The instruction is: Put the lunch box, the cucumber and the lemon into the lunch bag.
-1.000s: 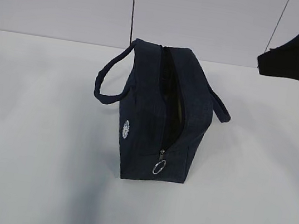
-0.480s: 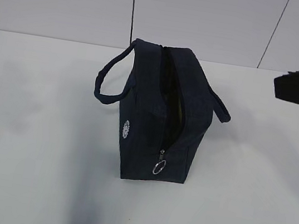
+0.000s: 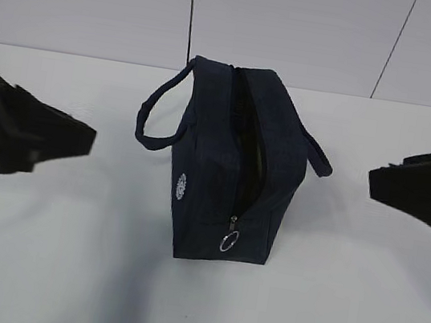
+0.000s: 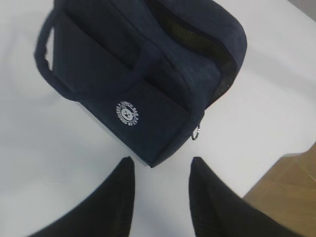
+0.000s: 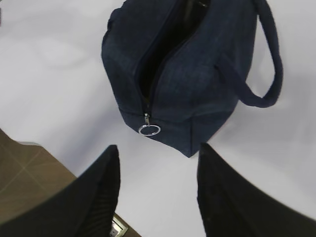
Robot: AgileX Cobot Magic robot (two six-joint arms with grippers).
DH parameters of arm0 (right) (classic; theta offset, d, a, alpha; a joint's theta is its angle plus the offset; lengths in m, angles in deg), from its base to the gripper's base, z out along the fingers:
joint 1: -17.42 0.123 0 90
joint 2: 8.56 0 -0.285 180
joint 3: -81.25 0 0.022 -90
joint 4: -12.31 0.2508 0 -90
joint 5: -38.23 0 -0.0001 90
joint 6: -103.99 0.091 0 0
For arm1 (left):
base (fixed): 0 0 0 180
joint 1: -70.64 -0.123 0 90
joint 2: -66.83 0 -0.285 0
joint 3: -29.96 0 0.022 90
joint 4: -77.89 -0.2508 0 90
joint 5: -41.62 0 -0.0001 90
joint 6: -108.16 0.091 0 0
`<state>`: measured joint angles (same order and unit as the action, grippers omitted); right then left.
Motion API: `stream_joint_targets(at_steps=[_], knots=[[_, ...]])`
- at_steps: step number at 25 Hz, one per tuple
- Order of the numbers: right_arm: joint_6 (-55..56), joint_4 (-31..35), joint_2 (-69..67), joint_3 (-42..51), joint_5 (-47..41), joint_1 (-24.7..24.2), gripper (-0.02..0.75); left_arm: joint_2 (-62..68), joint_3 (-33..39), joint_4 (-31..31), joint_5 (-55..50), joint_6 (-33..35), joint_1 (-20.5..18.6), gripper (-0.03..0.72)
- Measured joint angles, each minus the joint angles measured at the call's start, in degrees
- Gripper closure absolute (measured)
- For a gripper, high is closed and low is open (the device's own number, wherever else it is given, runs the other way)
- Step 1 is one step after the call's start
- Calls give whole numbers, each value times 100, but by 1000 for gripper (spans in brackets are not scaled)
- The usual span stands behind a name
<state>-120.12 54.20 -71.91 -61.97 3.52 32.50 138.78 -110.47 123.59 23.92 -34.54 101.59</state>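
Exterior view, bag position: the lunch bag (image 3: 230, 172) stood upright on the white table (image 3: 38, 265), midway between the two grippers and well apart from each.
Contents: something pale showed inside the gaping slit; lunch box, cucumber and lemon could not be told apart.
Left gripper (image 4: 160, 170): empty, jaws parted, hovering just off the logo side.
Right gripper (image 5: 158, 158): empty, jaws spread wider, hovering off the ring pull (image 5: 149, 130) end.
Step in hand, judged: packing looked finished or nearly so; the arms carried nothing yet.
Doing it well: take the left handle gently with the left gripper so the bag is not tipped.
Long axis: ran from the back wall toward the camera, zipper along it.
Pointing: pull end faced the camera, opening faced up.
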Motion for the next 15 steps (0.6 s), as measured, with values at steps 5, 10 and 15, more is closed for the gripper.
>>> stream_joint_targets(at_steps=[5, 10, 15], knots=[[-2019, 1813, -82, 660, 149, 0, 358, 933, -249, 1513, 71, 1422, 243, 415], [-4600, 3992, -451, 1237, 275, 0, 358, 1570, -752, 2274, 27, 2138, 289, 412], [-6184, 5390, -1096, 1319, 169, 0, 358, 2301, -1210, 2534, -277, 2284, 289, 412]])
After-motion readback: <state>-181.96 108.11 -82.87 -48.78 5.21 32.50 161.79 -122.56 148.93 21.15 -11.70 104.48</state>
